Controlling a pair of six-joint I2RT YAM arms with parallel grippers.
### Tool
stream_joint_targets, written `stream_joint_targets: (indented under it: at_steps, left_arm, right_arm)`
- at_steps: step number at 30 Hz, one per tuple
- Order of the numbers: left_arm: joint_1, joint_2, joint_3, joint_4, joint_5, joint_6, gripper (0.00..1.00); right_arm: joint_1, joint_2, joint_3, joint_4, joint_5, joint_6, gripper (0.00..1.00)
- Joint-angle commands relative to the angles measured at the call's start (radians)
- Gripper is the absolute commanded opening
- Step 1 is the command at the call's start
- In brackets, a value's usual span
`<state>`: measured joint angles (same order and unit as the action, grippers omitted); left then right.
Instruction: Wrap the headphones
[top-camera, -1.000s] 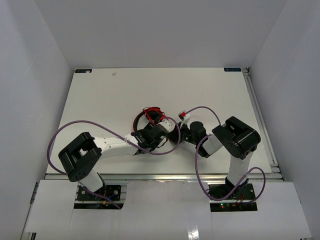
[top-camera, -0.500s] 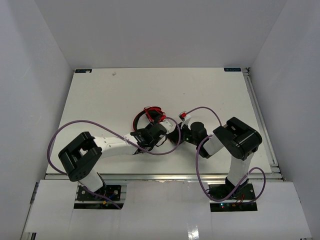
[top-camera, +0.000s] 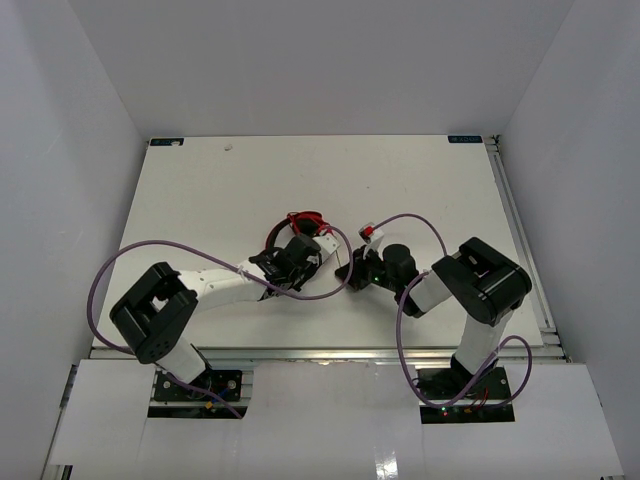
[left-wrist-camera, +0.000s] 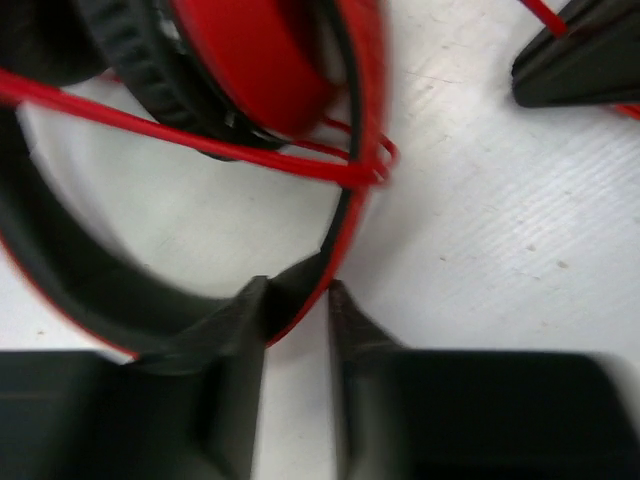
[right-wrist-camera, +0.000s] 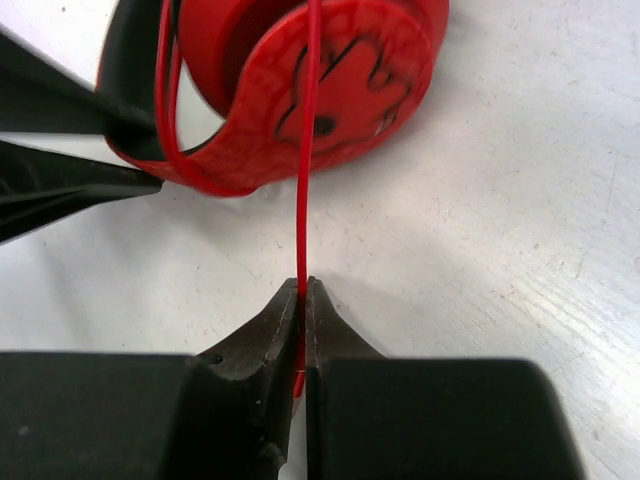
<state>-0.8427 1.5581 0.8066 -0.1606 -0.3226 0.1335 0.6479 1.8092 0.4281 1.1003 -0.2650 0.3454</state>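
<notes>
A: Red headphones (top-camera: 297, 228), one pair, lay mid-table (top-camera: 200, 190), with two claws at them.
B: Claw states?
A: Right gripper (right-wrist-camera: 303, 292) was pinched tight on the single red cord (right-wrist-camera: 308, 180), near one earcup (right-wrist-camera: 340, 70). Left gripper (left-wrist-camera: 295, 292) stood narrow, astride the headband (left-wrist-camera: 80, 285). Couldn't tell if it had clamped.

The headphones (right-wrist-camera: 335, 75) look glossy, smooth red plastic, the cord (right-wrist-camera: 308, 180) thin and smooth, the fingers (right-wrist-camera: 250, 350) matt black plastic, the white desk (right-wrist-camera: 500, 250) matt and finely scratched.
</notes>
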Motion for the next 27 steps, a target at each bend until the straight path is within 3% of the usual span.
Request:
stream_joint_targets:
  at_steps: [1, 2, 4, 5, 14, 20, 27]
  left_arm:
    - [0.007, -0.012, 0.028, -0.001, 0.054, -0.021, 0.2]
    - [0.007, -0.012, 0.029, -0.004, 0.058, -0.022, 0.19]
    - [0.008, -0.007, 0.045, -0.008, 0.067, -0.042, 0.03]
    - [0.008, -0.007, 0.049, -0.007, 0.071, -0.047, 0.0]
    - [0.007, -0.039, 0.091, -0.013, 0.125, -0.108, 0.0]
    - [0.015, -0.106, 0.093, -0.005, 0.189, -0.125, 0.0]
    - [0.077, -0.295, 0.023, 0.136, 0.521, -0.258, 0.0]
  right_arm:
    - [-0.005, -0.059, -0.023, -0.016, 0.009, -0.045, 0.08]
    - [-0.005, -0.07, -0.027, -0.017, 0.009, -0.045, 0.08]
    - [-0.005, -0.111, -0.048, -0.018, 0.007, -0.045, 0.08]
    - [-0.005, -0.124, -0.056, -0.022, 0.007, -0.046, 0.08]
    - [0.028, -0.365, -0.132, -0.113, 0.047, -0.096, 0.08]
    - [0.029, -0.413, -0.145, -0.141, 0.1, -0.1, 0.08]
    - [0.029, -0.437, -0.108, -0.213, 0.14, -0.103, 0.08]
